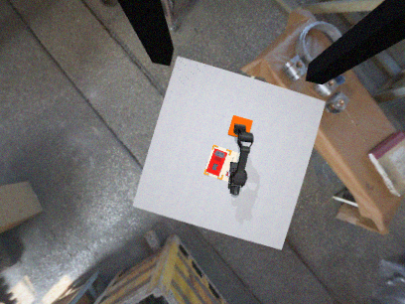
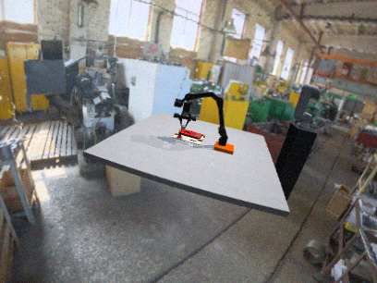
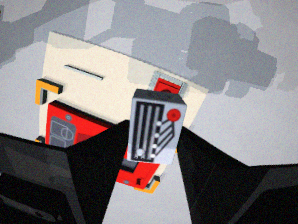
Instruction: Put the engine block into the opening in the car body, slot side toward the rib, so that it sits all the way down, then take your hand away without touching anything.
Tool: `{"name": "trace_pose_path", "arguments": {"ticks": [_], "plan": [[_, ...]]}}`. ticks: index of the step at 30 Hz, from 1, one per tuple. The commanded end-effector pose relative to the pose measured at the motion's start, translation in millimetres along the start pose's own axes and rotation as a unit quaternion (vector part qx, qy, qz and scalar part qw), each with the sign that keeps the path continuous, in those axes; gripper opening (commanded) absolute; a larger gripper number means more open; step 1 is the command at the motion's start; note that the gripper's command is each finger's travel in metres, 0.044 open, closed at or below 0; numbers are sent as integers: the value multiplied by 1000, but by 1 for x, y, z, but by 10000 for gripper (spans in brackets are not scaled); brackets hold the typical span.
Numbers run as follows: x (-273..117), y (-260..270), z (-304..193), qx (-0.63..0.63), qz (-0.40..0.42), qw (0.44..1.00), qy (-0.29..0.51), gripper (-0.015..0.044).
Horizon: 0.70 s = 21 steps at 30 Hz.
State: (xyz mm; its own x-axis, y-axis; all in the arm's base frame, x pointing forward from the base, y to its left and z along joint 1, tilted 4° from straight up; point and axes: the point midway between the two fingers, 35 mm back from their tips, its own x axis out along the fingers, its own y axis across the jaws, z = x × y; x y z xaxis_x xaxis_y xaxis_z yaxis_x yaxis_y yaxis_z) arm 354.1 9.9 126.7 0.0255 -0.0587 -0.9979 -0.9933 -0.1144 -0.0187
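Observation:
The engine block [image 3: 146,107], a pale grey box with black stripes and a red disc, is between my fingertips in the wrist view. My gripper [image 3: 153,128] [image 1: 231,171] [image 2: 182,133] is shut on it. The red car body [image 3: 82,120] [image 1: 216,162] [image 2: 191,134] lies on the cream board. The block hangs above the board and overlaps the body's right part in the wrist view. The dark opening [image 3: 131,165] in the body shows just beside the block's lower left, partly hidden by my finger and the block. The rib and the block's slot side cannot be made out.
The cream board [image 3: 110,65] [image 1: 229,155] has a thin slot [image 3: 84,72] and a grey-framed red piece [image 3: 167,84] just behind the block. Orange corner brackets [image 3: 50,84] stand around the car body. The arm's orange base [image 1: 241,121] [image 2: 224,148] is on the same table.

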Motion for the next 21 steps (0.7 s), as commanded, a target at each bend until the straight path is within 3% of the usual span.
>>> {"name": "trace_pose_path", "arguments": {"ticks": [1,21], "plan": [[3,1,-7,55,1,999,-1,0],[20,9,-55,388,0,922,3,0]]}}
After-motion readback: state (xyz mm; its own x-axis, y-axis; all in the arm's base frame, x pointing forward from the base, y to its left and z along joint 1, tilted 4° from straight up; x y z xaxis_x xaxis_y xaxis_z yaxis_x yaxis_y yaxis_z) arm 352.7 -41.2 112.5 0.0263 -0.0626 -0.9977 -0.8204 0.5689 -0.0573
